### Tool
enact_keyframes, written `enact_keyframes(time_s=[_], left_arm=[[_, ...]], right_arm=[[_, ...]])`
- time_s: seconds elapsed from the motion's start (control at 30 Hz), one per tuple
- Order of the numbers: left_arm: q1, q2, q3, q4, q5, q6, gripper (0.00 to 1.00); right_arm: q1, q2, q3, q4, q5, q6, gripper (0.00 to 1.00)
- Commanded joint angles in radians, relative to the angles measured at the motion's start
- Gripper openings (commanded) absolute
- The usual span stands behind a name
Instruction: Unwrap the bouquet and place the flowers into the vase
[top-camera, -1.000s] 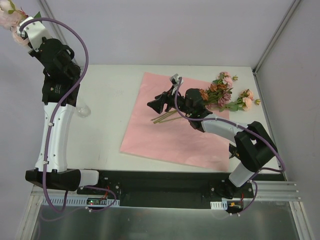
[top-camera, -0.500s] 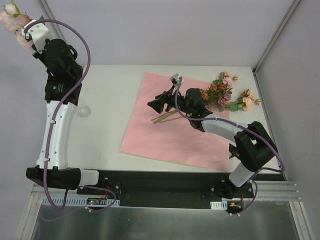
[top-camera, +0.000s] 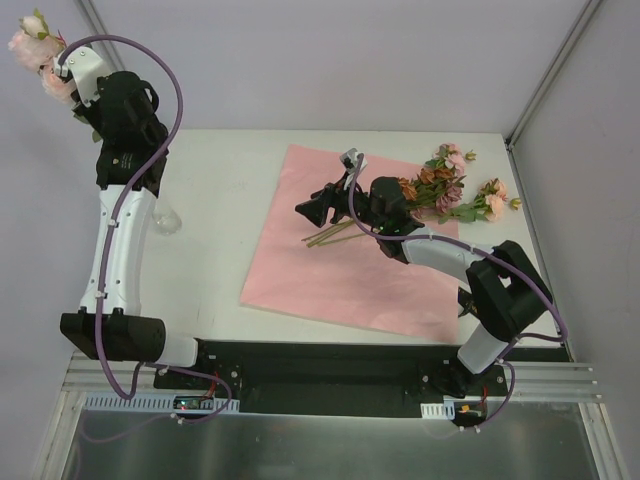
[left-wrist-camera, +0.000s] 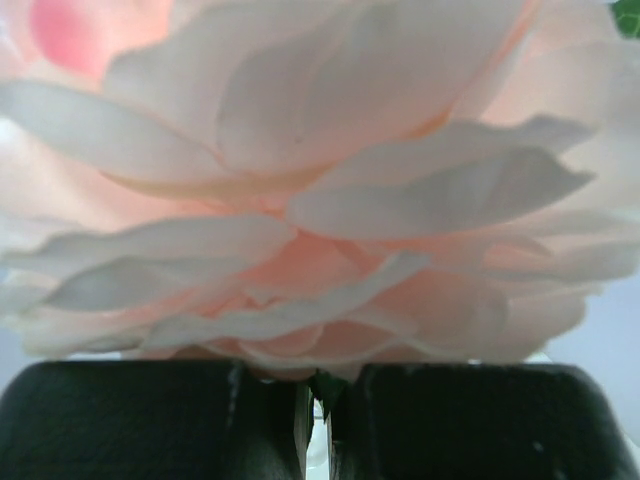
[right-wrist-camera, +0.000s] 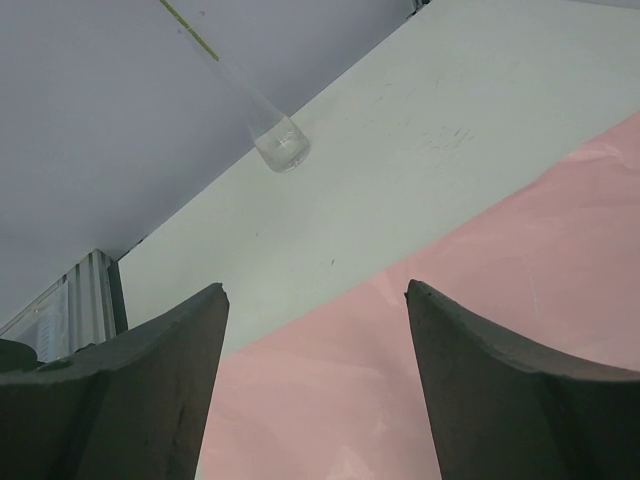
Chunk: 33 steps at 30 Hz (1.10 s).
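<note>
Top view, left arm: raised high at the far left corner. The left tool (top-camera: 62, 72) is clenched on a rose spray (top-camera: 32, 45), with the blooms above the fingers.
Top view, change: over the last second the arm has carried the spray down and to the right. The blooms now sit lower in the corner.
Top view, vase: the vase (top-camera: 166, 222) stands on the surface (top-camera: 220, 200) just beside the left forearm, well apart from the paper.
Top view, right arm: unmoved. The right tool (top-camera: 308, 208) is spread wide and holds nothing, hovering over the pink paper (top-camera: 330, 280) near some loose stem ends (top-camera: 325, 235).
Top view, flowers: the remaining flowers (top-camera: 450, 190) lie unwrapped at the paper's far right corner.
Left wrist view: the left tool (left-wrist-camera: 318, 400) is shut tight with a sliver of green pinched in the seam. The pale peach rose (left-wrist-camera: 320, 180) fills the frame above it.
Right wrist view: the right tool (right-wrist-camera: 315, 290) is released, with only paper (right-wrist-camera: 520, 300) below the gap. Far off, a thin stem (right-wrist-camera: 190, 30) slants down towards the vase (right-wrist-camera: 280, 148). How deep it sits cannot be told.
Meaning: the move probably lines the long stem up over the narrow mouth. One spray is being placed and the rest are waiting.
</note>
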Motion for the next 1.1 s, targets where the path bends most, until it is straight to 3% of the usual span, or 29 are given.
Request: enact_keyframes(time_s=[0.0,0.43,1.07], left_arm=[[0.020,0.014,0.050,-0.038,-0.010,-0.068,0.00],[0.139,0.073,0.070,-0.219,0.127,-0.298,0.00],[0.176,0.168,0.033,-0.236,0.165,-0.339,0.01]], right_arm=[[-0.008,0.008,0.032,0.062,-0.025,0.014,0.75],[-0.010,0.019,0.038,0.063,-0.028,0.018,0.75],[-0.016,0.031,0.045,0.063,-0.034,0.024,0.75]])
